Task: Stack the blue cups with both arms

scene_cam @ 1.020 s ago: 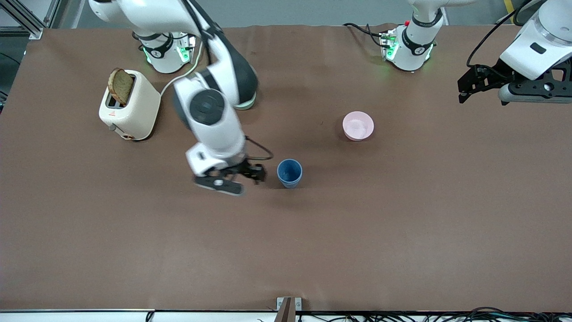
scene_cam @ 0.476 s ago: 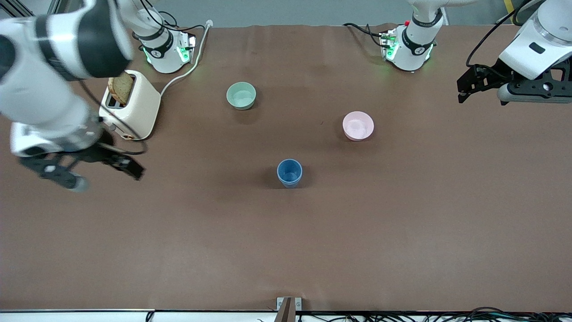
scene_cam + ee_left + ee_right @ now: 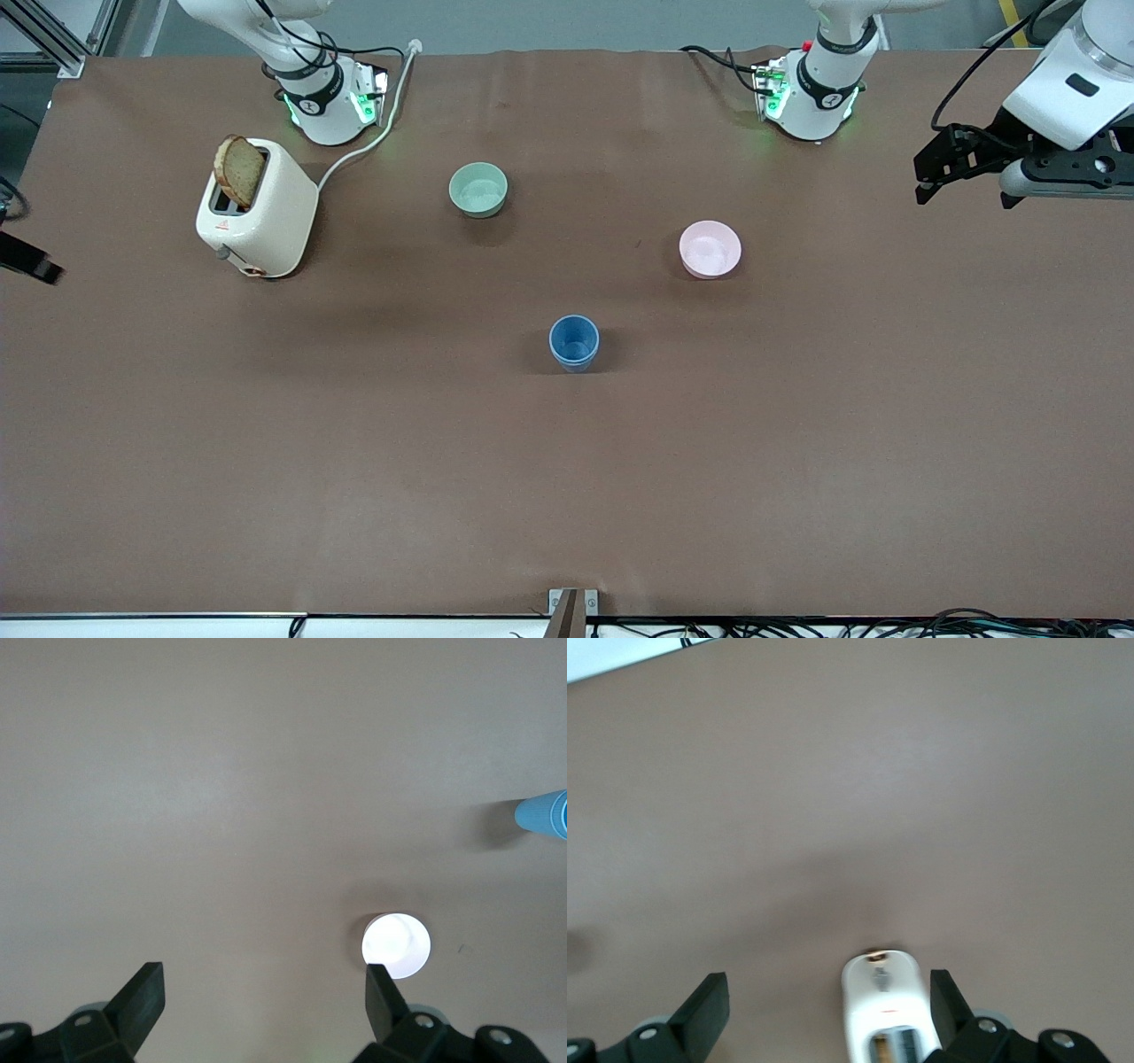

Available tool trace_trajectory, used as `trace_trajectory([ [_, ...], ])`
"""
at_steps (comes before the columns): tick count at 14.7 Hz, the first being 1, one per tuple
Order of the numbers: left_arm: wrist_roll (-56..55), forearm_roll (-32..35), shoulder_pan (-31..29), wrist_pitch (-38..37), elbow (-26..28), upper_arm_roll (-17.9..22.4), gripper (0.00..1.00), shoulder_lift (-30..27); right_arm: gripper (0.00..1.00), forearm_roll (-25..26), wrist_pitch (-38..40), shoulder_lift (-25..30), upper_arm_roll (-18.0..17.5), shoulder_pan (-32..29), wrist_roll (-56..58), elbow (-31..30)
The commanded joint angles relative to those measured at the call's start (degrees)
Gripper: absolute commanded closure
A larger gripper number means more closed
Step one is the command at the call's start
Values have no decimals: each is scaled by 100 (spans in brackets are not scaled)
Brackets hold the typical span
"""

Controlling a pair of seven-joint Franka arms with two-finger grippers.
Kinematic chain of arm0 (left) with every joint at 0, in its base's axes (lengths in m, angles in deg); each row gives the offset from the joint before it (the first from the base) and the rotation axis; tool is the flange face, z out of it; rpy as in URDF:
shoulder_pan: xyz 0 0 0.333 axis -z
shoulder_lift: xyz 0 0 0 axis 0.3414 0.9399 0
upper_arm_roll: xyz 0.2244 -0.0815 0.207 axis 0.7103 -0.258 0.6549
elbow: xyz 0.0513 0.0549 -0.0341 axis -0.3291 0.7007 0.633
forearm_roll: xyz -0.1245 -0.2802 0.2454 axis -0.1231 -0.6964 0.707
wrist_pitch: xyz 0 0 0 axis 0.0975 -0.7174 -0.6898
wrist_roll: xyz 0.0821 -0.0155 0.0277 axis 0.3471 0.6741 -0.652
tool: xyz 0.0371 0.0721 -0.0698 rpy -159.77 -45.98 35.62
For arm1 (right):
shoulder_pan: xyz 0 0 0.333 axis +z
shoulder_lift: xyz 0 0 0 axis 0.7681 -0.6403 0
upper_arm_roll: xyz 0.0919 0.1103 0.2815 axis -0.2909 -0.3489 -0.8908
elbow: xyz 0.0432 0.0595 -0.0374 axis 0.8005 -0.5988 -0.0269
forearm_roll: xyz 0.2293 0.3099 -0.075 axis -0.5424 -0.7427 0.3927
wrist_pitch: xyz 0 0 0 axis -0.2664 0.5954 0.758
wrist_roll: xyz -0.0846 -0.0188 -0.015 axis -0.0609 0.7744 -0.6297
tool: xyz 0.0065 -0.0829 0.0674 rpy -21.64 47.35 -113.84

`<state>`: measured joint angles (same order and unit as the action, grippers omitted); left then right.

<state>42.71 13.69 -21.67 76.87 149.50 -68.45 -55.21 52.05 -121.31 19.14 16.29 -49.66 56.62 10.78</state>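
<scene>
The blue cups (image 3: 574, 342) are sitting nested mid-table, nearer the camera than the pink bowl (image 3: 710, 249); both grippers — left gripper (image 3: 264, 990) and right gripper (image 3: 828, 994) — are hanging spread wide, empty, over the table's ends; parking them clear is avoiding toppling the stack.

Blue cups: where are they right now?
In the front view the blue cups stand nested and upright mid-table, nearer the camera than the pink bowl and the green bowl, untouched by either claw.
</scene>
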Motion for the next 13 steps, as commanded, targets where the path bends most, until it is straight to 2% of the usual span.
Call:
trace_trajectory([
  [1, 7, 21, -57, -53, -332, -22, 0, 217, 0, 11, -22, 321, -314, -516, 645, -285],
  [4, -11, 13, -57, -53, -341, -22, 0, 226, 0, 11, -494, 795, -358, -483, 611, -1055],
  [5, -11, 13, -57, -53, -341, -22, 0, 226, 0, 11, -628, 988, -471, -465, 280, -1311],
  [6, -11, 13, -49, -61, -332, -22, 0, 226, 0, 11, -577, 1025, -559, -421, -167, -1331],
  [8, -11, 13, -49, -70, -332, -31, 0, 226, 0, 90, -541, 1026, -762, -395, -233, -1287],
  [13, 42, 13, -66, -70, -341, -22, 0, 226, 0, 213, -436, 999, -754, -377, -49, -1182],
])
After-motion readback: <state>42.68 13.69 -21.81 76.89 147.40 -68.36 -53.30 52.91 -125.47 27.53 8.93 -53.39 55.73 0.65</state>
